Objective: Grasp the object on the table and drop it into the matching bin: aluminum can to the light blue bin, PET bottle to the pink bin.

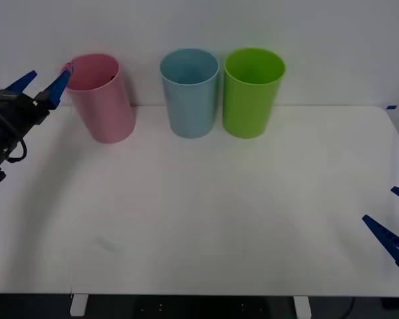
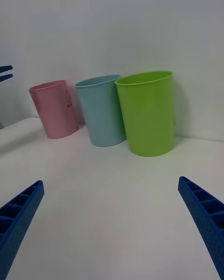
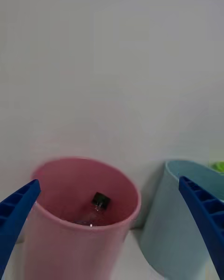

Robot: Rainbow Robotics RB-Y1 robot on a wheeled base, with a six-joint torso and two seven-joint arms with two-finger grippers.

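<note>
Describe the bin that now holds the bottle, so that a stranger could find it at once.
On the white table, three tall bins stand in a row by the back wall. The one with the bottle inside is the pink bin, at the row's left end, beside the open left gripper. Its neighbours are light blue and green.

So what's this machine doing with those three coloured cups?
It is sorting rubbish. A small PET bottle with a black cap already lies inside the pink bin, and the left tool hovers open by that bin's rim. The light blue bin and a green bin stand beside it. The right tool waits open at the table's right edge.
</note>
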